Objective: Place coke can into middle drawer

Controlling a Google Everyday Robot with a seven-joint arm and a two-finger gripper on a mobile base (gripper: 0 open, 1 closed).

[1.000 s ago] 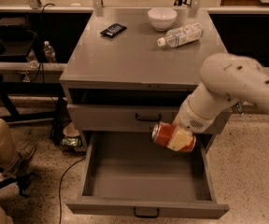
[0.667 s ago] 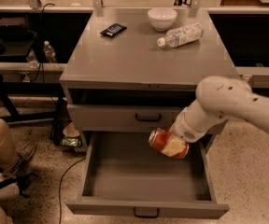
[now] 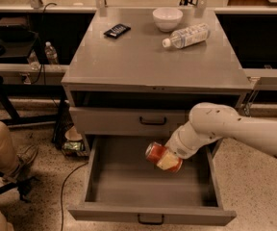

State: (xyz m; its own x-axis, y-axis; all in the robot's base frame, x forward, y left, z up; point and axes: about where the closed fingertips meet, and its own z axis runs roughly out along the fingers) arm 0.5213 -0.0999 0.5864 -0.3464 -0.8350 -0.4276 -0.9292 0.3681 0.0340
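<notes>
Evidently poised for lowering, the gripper (image 3: 164, 158) hangs inside the open middle drawer (image 3: 129, 182), its fingers clasping the tilted coke can (image 3: 155, 153) well above the floor.

The arm (image 3: 254, 131) was smooth, glossy white, thick and rounded, swelling at a bulbous joint; its cream-coloured gripper (image 3: 168, 160), clasped around the coke can (image 3: 154, 152), hung over the open middle drawer (image 3: 124, 177).

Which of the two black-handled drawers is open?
The lower drawer, pulled out with its grey inside showing; the upper drawer is shut. The end effector holds the coke can over it.
</notes>
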